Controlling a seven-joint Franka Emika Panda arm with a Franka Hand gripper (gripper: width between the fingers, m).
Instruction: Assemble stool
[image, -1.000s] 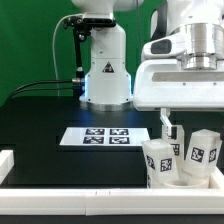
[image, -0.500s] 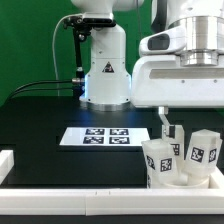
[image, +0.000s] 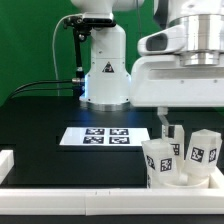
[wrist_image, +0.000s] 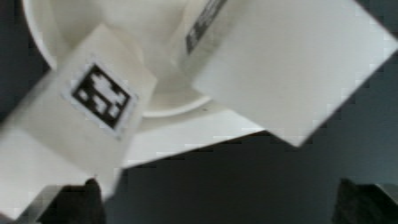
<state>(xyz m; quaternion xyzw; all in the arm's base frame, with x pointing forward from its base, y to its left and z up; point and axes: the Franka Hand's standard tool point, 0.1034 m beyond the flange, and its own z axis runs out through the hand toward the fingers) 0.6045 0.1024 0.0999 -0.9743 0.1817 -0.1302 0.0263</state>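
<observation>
The stool's parts stand at the exterior view's lower right: a round white seat (image: 170, 178) lies flat with chunky white legs (image: 203, 150) carrying black-and-white tags standing on it. My gripper (image: 172, 124) hangs just above them, one finger (image: 165, 121) reaching down beside a leg. In the wrist view a tagged leg (wrist_image: 93, 100) and a second leg (wrist_image: 285, 70) rise from the seat's disc (wrist_image: 187, 95). My gripper (wrist_image: 222, 203) is open, its dark fingertips (wrist_image: 71, 205) wide apart with only black table between them. It holds nothing.
The marker board (image: 105, 136) lies flat on the black table left of the stool parts. White border rails run along the front (image: 90, 196) and left (image: 5, 160) edges. The arm's white base (image: 105, 70) stands at the back.
The hand's upper housing has shifted slightly toward the exterior view's left. The finger and the stool parts stay where they were.
</observation>
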